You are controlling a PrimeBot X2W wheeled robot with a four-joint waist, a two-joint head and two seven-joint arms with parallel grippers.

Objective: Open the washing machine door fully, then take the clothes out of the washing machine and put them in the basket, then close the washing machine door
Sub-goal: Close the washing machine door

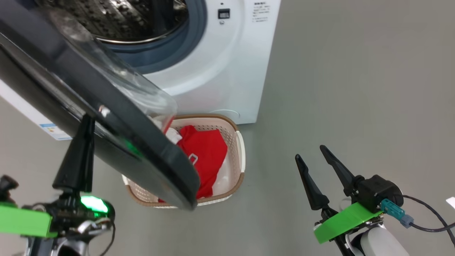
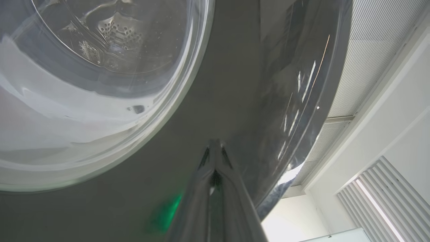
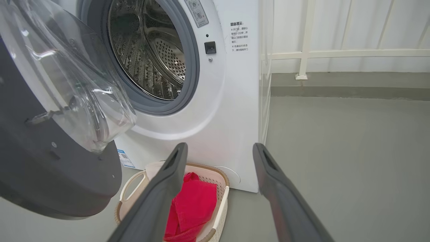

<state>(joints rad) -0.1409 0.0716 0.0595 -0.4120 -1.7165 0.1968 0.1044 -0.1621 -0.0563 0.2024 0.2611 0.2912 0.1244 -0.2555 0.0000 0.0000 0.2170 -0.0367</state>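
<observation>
Left gripper (image 1: 86,122) raised, fingers pinched together on nothing, tips against the black rim of the swung-out door (image 1: 149,160), right gripper (image 1: 309,151) spread wide and empty, low over the floor (image 1: 355,89), red clothes (image 1: 206,153) in the basket (image 1: 241,142) before the washing machine (image 1: 227,64)

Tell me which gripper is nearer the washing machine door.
Left. The left gripper, jaws shut, holds its tips against the glossy black rim of the large round glass-windowed door. The right gripper, jaws open, hangs apart from it, off to the right above the grey floor.
</observation>
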